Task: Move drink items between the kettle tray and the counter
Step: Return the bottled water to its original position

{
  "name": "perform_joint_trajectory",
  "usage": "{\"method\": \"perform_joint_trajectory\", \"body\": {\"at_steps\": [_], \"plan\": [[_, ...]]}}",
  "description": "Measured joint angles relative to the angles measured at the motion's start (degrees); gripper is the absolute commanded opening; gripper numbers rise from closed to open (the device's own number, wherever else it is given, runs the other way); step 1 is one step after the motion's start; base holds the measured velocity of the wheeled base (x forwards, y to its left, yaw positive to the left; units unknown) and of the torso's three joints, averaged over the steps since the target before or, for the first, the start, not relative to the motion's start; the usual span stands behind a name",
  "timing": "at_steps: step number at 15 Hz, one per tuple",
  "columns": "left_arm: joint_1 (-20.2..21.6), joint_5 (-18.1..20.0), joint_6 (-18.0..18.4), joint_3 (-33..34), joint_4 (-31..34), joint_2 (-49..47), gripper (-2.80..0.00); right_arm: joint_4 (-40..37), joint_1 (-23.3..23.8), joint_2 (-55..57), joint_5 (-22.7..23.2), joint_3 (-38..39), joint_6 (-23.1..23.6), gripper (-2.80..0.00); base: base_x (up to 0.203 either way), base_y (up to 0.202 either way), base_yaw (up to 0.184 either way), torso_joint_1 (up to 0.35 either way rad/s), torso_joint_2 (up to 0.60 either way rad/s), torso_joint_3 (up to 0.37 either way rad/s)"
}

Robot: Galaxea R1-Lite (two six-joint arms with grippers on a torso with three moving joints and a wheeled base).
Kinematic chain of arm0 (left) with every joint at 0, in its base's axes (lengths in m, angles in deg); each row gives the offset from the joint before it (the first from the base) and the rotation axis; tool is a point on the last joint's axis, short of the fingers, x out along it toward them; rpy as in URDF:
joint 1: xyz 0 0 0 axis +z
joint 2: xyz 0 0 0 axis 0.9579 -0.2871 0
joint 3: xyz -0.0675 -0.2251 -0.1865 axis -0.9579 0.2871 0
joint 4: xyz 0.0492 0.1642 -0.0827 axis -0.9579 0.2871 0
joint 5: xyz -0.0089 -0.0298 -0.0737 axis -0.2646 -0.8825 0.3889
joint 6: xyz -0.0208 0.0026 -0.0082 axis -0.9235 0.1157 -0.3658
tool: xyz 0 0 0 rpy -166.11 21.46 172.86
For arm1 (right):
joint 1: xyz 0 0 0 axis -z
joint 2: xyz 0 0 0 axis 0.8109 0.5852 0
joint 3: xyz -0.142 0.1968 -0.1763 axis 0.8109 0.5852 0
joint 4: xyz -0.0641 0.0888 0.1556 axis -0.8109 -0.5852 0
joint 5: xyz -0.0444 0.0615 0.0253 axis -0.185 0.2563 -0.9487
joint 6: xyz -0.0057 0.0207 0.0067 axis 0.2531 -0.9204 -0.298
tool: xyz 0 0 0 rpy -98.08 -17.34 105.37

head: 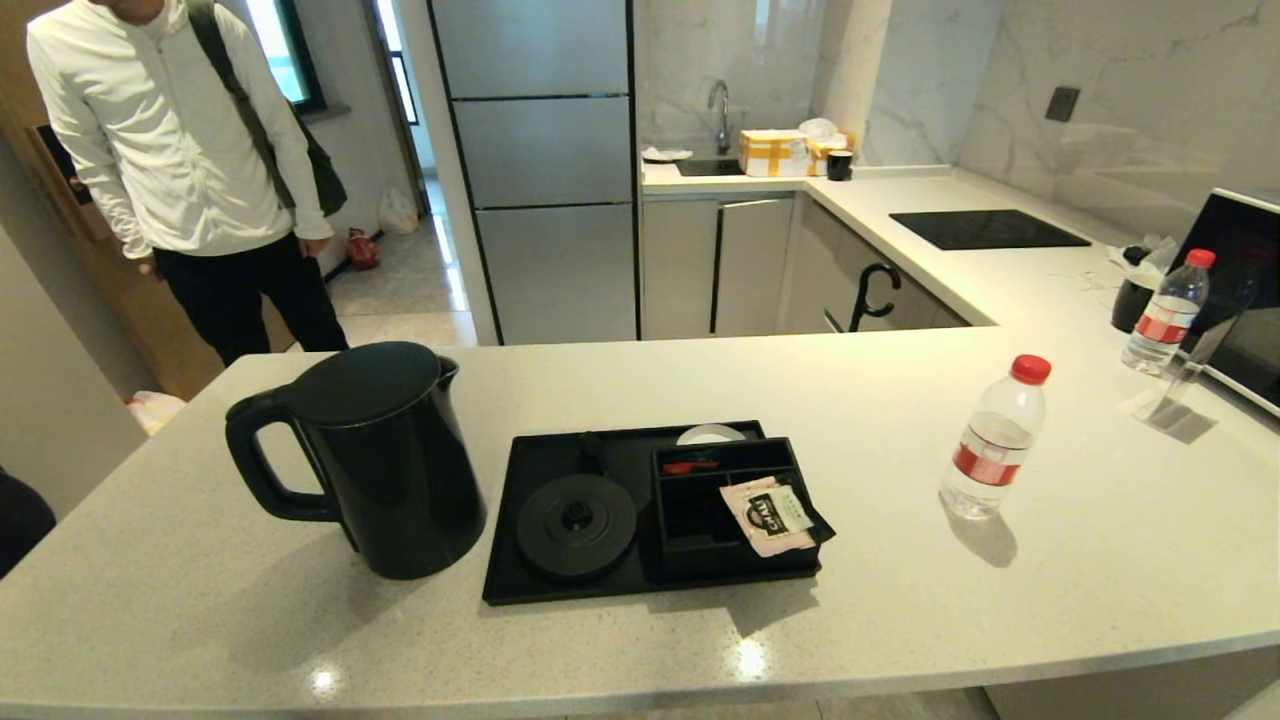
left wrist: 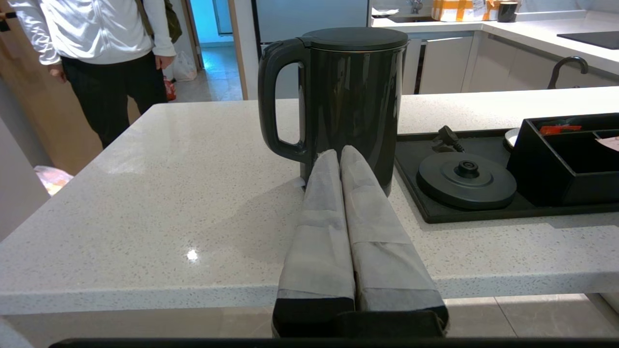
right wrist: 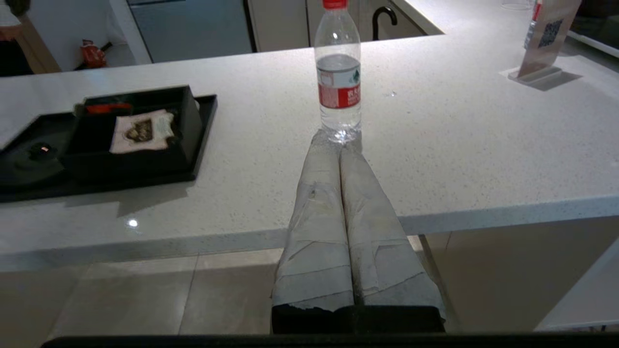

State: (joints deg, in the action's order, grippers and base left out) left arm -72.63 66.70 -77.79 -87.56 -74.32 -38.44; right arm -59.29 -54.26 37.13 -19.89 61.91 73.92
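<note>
A tall black kettle [head: 385, 460] [left wrist: 350, 101] stands on the counter [head: 640, 640] just left of the black kettle tray [head: 520, 520]. The tray's round base [head: 577, 525] [left wrist: 466, 180] is bare. A clear bottle [head: 995, 440] [right wrist: 338, 82] with a red cap stands on the counter right of the tray. My left gripper [left wrist: 339, 153] is shut and empty, short of the counter edge, pointing at the kettle. My right gripper [right wrist: 340, 144] is shut and empty, pointing at the bottle. Neither arm shows in the head view.
A pink sachet [head: 770, 515] lies across the tray's compartments. At the far right stand a second bottle [head: 1165, 312], a card stand [head: 1180, 385] and a microwave [head: 1245, 290]. A black hob [head: 985, 230] lies further back. A person [head: 190, 170] stands beyond the counter's left end.
</note>
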Motion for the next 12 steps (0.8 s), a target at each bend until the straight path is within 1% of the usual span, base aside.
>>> {"method": "perform_joint_trajectory", "body": {"at_steps": [2, 6, 10, 12], "plan": [[0.0, 0.0, 0.0, 0.0, 0.0, 0.0, -2.8, -2.79, 0.0, 3.22, 0.3, -4.79, -1.56, -2.8, 0.0, 0.0, 0.0, 0.0, 0.0, 0.0], [0.0, -0.02, -0.02, 0.0, 0.01, 0.0, -2.8, -4.45, 0.0, 11.72, 0.48, -11.63, -4.67, -2.8, 0.0, 0.0, 0.0, 0.0, 0.0, 0.0], [0.0, 0.0, -0.02, 0.0, 0.0, 0.0, -2.8, -11.41, 0.1, 23.46, 0.12, -20.17, -5.17, -2.8, 0.0, 0.0, 0.0, 0.0, 0.0, 0.0], [0.0, 0.0, 0.0, 0.0, 0.0, 0.0, -2.8, -12.73, 0.17, 29.77, 0.12, -22.42, -5.31, -2.8, 0.0, 0.0, 0.0, 0.0, 0.0, 0.0]]}}
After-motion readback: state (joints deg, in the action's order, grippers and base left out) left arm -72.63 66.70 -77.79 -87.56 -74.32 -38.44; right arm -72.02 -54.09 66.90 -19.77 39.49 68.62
